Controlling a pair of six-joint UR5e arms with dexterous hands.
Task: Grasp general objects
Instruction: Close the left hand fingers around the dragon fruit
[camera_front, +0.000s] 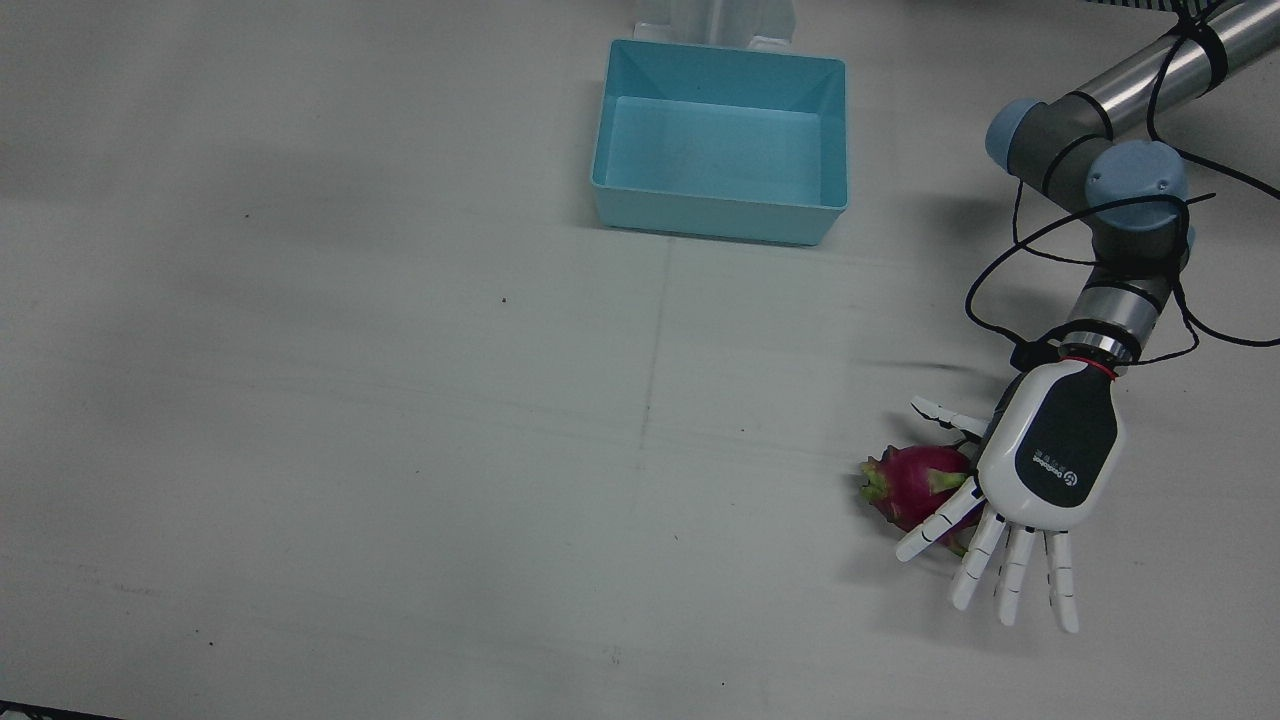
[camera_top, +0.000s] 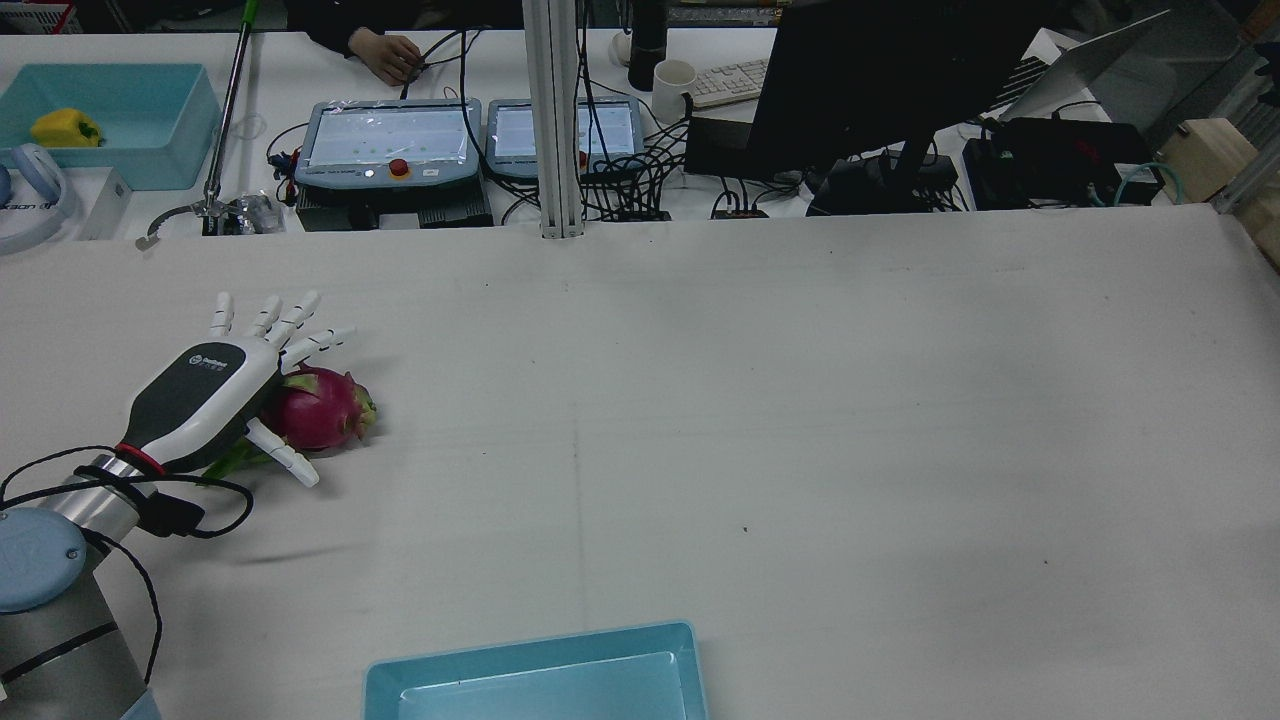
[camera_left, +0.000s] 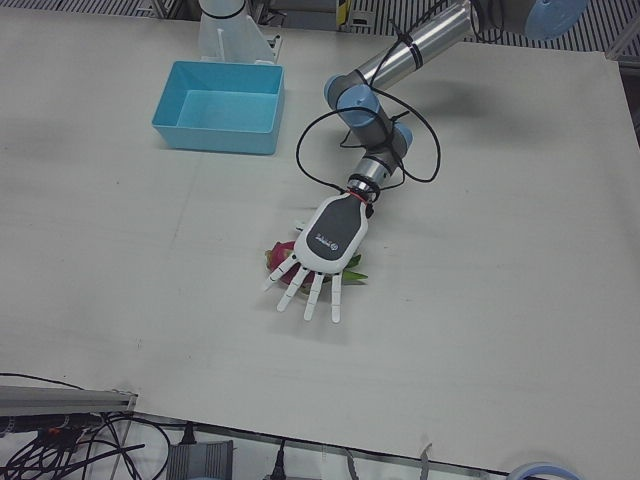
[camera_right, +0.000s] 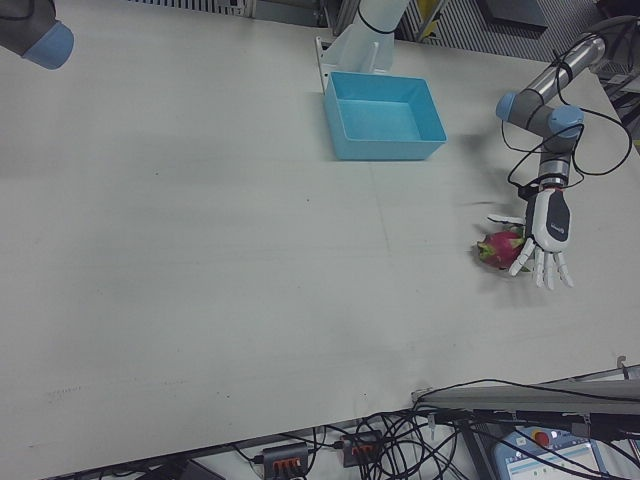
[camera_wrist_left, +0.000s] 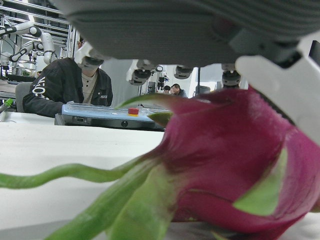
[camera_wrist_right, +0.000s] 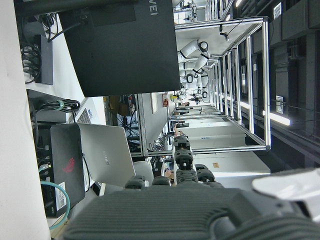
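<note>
We hold our left hand (camera_front: 1048, 455) spread flat over the dragon fruit (camera_front: 915, 483), which lies on the table (camera_front: 400, 420) near our left edge. It looks firm, rounded and a bit slick, with floppy leaves, so we'd wrap its thick middle. Open table surrounds it; the blue bin (camera_front: 722, 140) stands well apart. Our right hand is spread open.

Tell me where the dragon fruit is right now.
The dragon fruit lies on the table at the front view's lower right, under the open left robot hand, well away from the blue bin.
</note>
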